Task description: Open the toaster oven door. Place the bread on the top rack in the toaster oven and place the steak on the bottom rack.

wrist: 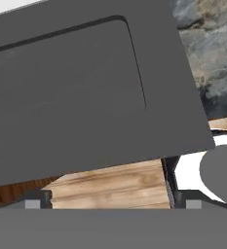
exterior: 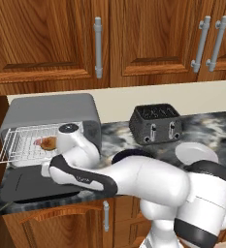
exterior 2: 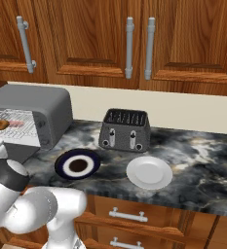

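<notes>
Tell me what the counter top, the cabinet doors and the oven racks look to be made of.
Counter top: polished stone, probably marble or granite, from its dark grey surface with cloudy pale veins. Cabinet doors: varnished reddish-brown wood, with visible grain and raised panels. Top rack of the toaster oven: thin white wire grid, likely coated metal, though the render leaves that open.

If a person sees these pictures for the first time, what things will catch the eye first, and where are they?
The big white robot arm dominates the foreground, reaching left toward the toaster oven at the counter's left end. The toaster oven door lies folded down flat, and the bread sits on a white wire rack inside. To the right stand a black toaster, a dark blue plate and a white plate.
</notes>
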